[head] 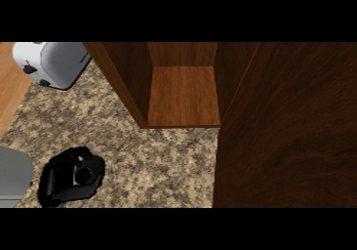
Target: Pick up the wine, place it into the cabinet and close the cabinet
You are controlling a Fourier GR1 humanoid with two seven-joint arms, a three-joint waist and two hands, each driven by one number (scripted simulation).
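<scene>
1. Toaster point(51, 63) sits far left on the speckled surface point(138, 156), clear of the work.
2. Left hand point(72, 178) low left, fingers curled, holding the wine. Right hand not in view.
3. Wine: in the left hand.
4. Cabinet point(183, 95) is open, shelf bare; door point(289, 127) swung wide at right.
5. Judgement: placing step isn't done; next move calls for putting the wine in the cabinet.

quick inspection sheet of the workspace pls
surface: speckled granite counter, wood strip at far left
job's things: cabinet open, shelf bare; door swung out at the right; wine in the left hand
clutter: toaster at the back left
robot hands: left robot hand low left, fingers curled, wine in it; right not in view
cables: nothing seen
surroundings: grey forearm at left edge
</scene>
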